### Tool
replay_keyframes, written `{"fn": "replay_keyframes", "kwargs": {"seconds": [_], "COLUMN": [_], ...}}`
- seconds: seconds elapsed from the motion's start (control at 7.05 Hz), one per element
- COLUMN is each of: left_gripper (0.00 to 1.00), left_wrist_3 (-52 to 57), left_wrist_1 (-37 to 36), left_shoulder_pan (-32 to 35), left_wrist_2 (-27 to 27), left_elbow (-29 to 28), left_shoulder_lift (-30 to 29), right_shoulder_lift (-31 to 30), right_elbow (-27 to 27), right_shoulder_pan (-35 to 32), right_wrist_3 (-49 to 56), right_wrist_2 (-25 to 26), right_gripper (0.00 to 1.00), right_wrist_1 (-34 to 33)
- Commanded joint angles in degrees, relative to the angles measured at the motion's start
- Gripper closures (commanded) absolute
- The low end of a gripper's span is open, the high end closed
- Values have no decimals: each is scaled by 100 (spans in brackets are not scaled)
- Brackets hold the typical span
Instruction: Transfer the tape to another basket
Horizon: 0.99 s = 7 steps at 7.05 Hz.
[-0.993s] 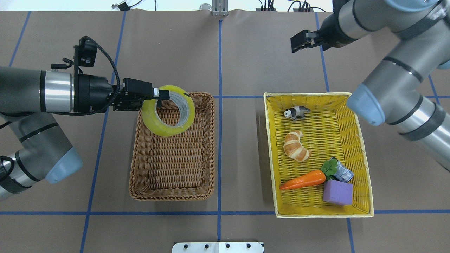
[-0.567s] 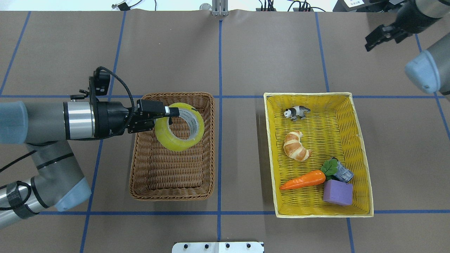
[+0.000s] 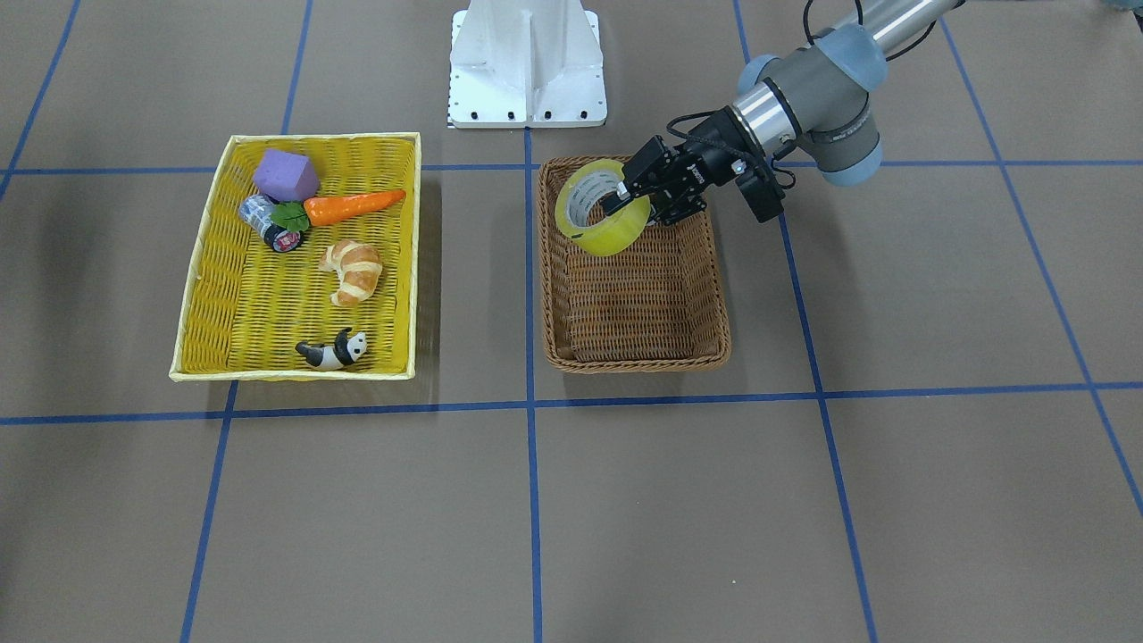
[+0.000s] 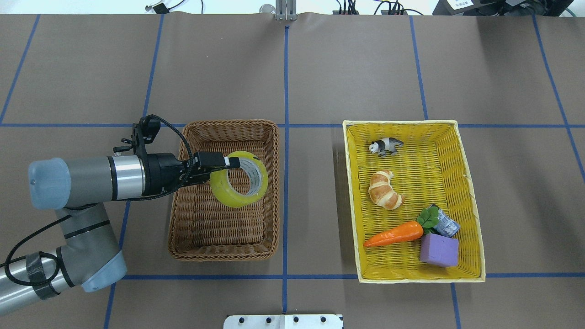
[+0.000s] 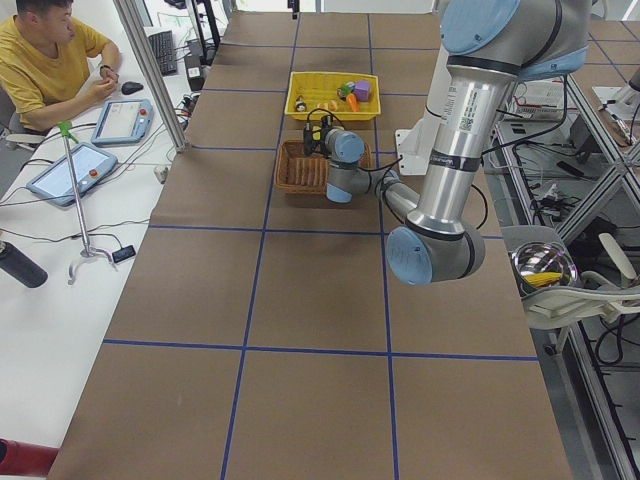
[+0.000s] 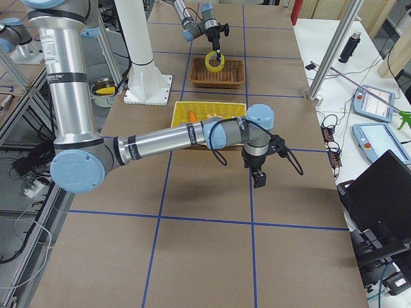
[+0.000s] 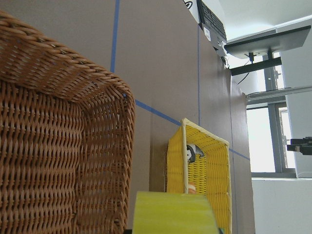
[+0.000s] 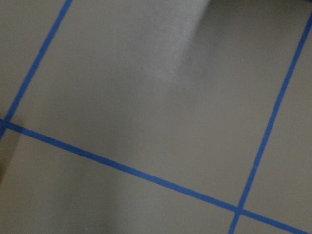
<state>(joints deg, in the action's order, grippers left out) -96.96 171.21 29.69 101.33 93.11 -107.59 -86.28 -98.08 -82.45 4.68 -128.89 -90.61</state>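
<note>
The yellow tape roll (image 4: 224,189) hangs tilted on its edge over the far half of the dark brown wicker basket (image 4: 215,224). My left gripper (image 4: 228,162) is shut on the roll's upper rim, one finger inside the core. The front view shows the same grip: gripper (image 3: 625,192), tape (image 3: 612,239), basket (image 3: 643,304). The left wrist view shows the tape's edge (image 7: 175,212) above the basket wall (image 7: 58,146). My right gripper (image 6: 260,179) shows only in the exterior right view, low over bare table; it is open.
The bright yellow basket (image 4: 470,192) to the right holds a panda (image 4: 386,146), croissant (image 4: 386,189), carrot (image 4: 395,233), blue can (image 4: 445,226) and purple block (image 4: 438,250). A white base plate (image 3: 527,62) stands on the near side of the baskets. An operator (image 5: 45,65) sits off the table.
My left gripper has carried the tape toward the robot and lower over the brown basket. My right arm has swung out of the overhead view.
</note>
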Motion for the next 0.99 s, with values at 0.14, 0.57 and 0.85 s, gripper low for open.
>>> {"fn": "replay_keyframes", "kwargs": {"seconds": [0.14, 0.57, 0.85], "left_gripper": [100, 100, 76], "left_wrist_3": [151, 546, 904], "left_wrist_1": [-8, -17, -17], "left_shoulder_pan": [-16, -42, -60], "left_wrist_2": [-287, -333, -324], "left_elbow": [-249, -565, -653], "left_shoulder_lift": [-52, -218, -201], "right_shoulder_lift": [-643, -662, -671], "right_elbow": [8, 8, 17], "right_shoulder_pan": [-517, -535, -535], "right_wrist_3": [330, 349, 349], "right_wrist_2": [-57, -66, -31], "right_gripper": [0, 0, 0], "right_wrist_1": [25, 25, 25]}}
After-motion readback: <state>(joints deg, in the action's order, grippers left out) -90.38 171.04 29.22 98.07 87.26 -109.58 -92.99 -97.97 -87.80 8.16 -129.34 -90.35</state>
